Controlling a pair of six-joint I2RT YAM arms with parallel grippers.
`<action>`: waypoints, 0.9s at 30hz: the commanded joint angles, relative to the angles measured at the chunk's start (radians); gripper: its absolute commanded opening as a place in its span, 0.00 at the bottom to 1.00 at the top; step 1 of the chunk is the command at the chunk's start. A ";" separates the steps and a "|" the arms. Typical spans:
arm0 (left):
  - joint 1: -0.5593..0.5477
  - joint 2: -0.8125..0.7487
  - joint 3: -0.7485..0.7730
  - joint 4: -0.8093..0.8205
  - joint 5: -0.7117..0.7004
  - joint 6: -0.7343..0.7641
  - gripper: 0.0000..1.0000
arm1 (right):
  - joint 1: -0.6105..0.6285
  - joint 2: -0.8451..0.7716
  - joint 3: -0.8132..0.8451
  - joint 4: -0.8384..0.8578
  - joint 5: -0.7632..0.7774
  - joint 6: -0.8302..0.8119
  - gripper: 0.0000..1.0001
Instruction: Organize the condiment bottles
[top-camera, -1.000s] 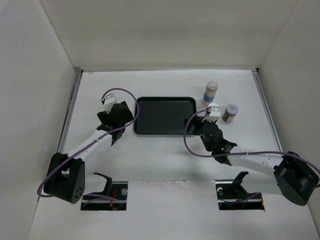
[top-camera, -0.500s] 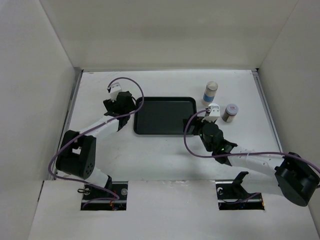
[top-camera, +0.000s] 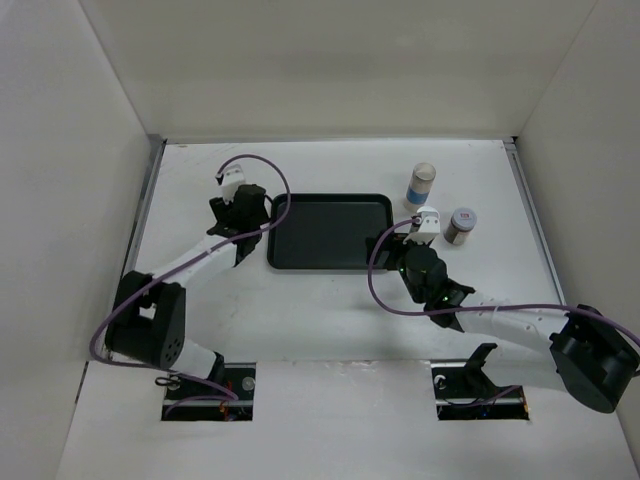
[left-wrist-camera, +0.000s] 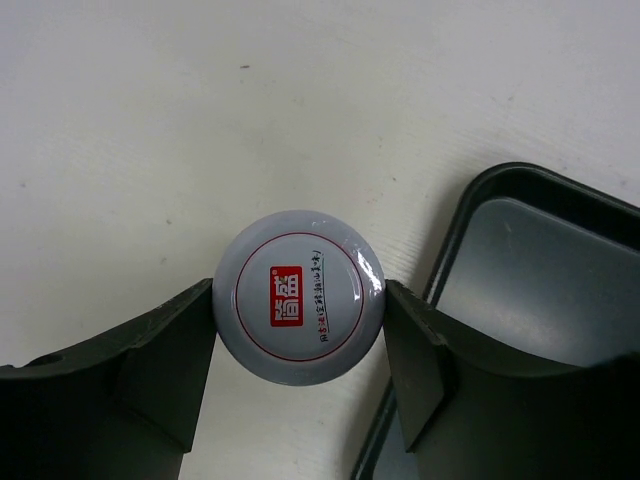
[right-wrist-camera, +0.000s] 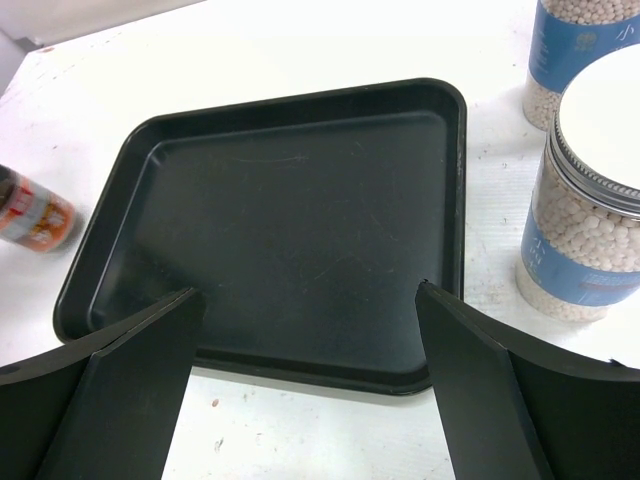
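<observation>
Tilted well over, the red-marked jar (left-wrist-camera: 299, 310) sits between the fingers (left-wrist-camera: 180, 350) of the left gripper (left-wrist-camera: 300, 300). Both fingers bear against opposite sides of its round lid, so the gripper holds the jar at a wide setting. The jar's long axis is tilted and points at the wrist camera, so only the lid shows. The black tray (left-wrist-camera: 560, 270) lies just beside the jar, on the side of the inner finger, with its rim close to but apart from the lid. The left arm is the nearer one; the likely next move is to lift the jar clear of the rim and carry it sideways into the tray. The right gripper (right-wrist-camera: 305, 380) stands wide and empty at the tray's opposite edge, and two blue-banded bottles (right-wrist-camera: 585, 230) stand to its right.
</observation>
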 joint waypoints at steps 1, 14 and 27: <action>-0.050 -0.190 0.038 0.117 -0.061 0.036 0.33 | 0.001 -0.001 0.024 0.055 -0.005 -0.002 0.94; -0.210 0.041 0.186 0.219 0.051 0.020 0.36 | -0.009 -0.004 0.019 0.056 -0.004 -0.007 0.94; -0.218 0.230 0.226 0.242 0.008 0.032 0.69 | -0.022 -0.032 0.008 0.053 -0.002 -0.010 1.00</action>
